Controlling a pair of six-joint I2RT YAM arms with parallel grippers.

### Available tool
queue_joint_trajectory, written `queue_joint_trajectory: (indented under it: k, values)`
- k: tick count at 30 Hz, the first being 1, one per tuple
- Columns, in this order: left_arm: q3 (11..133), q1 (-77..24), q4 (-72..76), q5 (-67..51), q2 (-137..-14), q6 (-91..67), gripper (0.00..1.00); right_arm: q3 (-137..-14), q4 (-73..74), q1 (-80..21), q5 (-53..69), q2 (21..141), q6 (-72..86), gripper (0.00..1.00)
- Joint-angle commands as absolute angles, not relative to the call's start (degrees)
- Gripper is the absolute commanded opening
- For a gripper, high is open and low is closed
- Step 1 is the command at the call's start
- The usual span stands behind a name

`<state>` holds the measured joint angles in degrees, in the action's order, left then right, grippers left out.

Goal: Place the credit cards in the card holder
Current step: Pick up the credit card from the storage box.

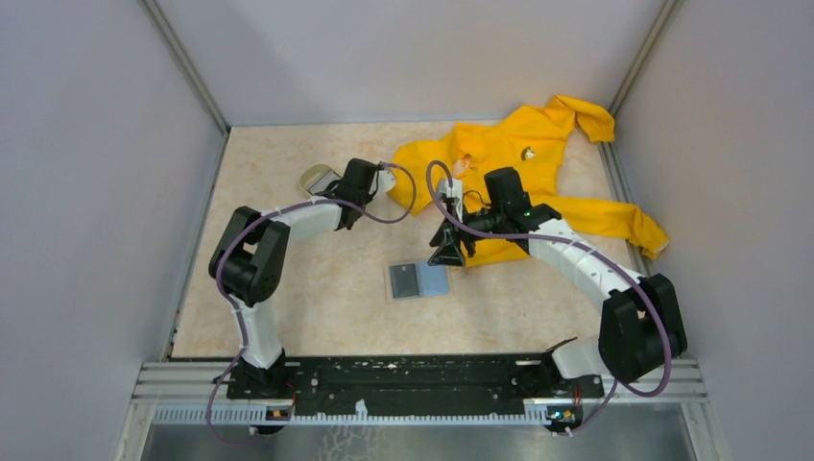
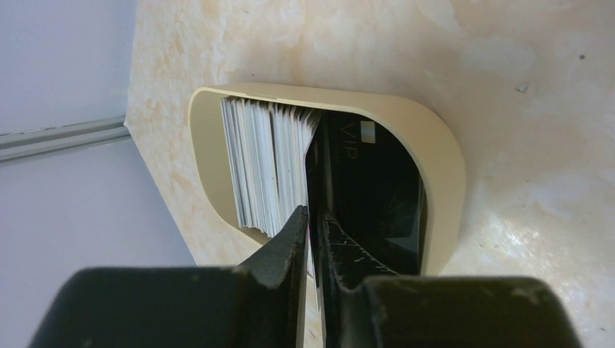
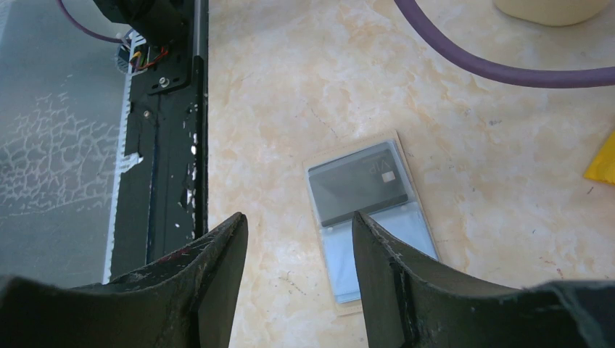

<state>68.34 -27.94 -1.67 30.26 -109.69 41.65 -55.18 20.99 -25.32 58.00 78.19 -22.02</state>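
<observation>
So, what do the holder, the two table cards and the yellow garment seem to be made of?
Holder: probably moulded plastic, cream, smooth with a rounded rim. Grey card and blue card: likely plastic, thin, flat, slightly glossy. Garment: soft fabric, matte; it folds and creases.

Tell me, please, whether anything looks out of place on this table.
Yes: a crumpled yellow garment sprawls over the far right of the table, partly under the right arm, and has nothing to do with cards. The two cards lie neatly, and the left gripper pinches a dark card at the holder.
</observation>
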Motion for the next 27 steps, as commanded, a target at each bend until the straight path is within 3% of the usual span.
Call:
queue_joint_trajectory:
  k: [1, 27]
  values:
    - [70.78, -28.19, -6.54, 29.44, -108.82, 39.32, 0.12, -57.24, 20.45, -25.15, 59.78, 78.02, -23.2, 0.55]
    - [87.33, -28.17, -29.15, 23.4, -111.83, 27.29, 0.02, -57.3, 20.92, -25.14, 60.16, 78.9, -23.46, 0.55]
